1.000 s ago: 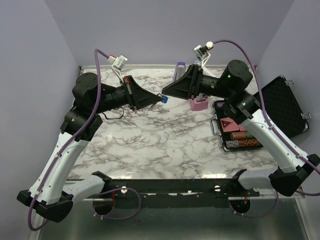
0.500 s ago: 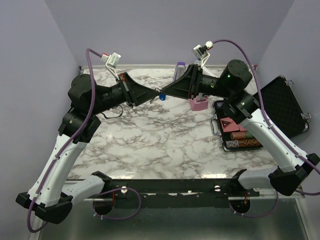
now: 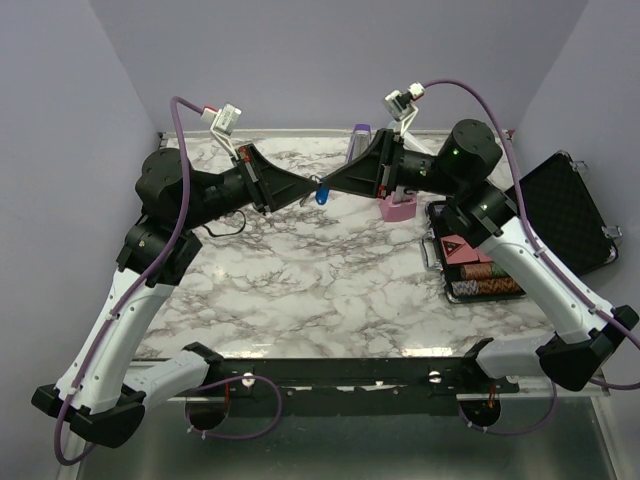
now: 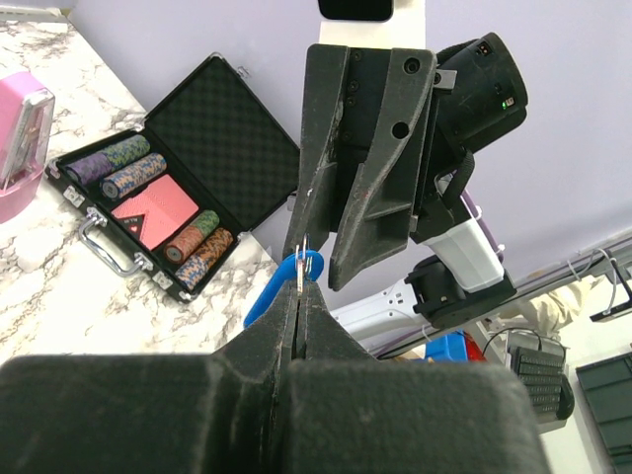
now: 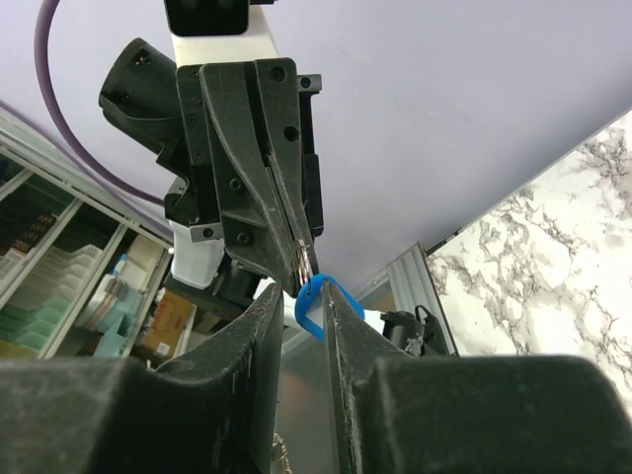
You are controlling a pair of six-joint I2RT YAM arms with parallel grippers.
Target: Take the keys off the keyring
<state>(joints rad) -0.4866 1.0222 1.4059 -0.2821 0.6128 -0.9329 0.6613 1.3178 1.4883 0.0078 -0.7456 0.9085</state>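
Both grippers meet tip to tip above the back middle of the marble table [image 3: 300, 290]. My left gripper [image 3: 311, 190] [image 4: 299, 292] is shut on the thin metal keyring [image 4: 299, 263] [image 5: 305, 262], which sticks out of its tips. A small blue key [image 3: 320, 194] [image 4: 269, 298] [image 5: 308, 302] hangs from the ring. My right gripper [image 3: 327, 187] [image 5: 301, 296] has its two fingers either side of the blue key head. The key lies against one finger, and a gap still shows to the other.
A pink metronome [image 3: 397, 207] [image 4: 20, 128] stands just right of the grippers, a purple one [image 3: 358, 140] at the back edge. An open black case [image 3: 480, 262] [image 4: 148, 207] with poker chips and cards lies at the right, lid [image 3: 570, 215] propped outward.
My left gripper barely moved with the ring and key, its tips still close to the right gripper's tips. The right jaws have narrowed round the blue key.
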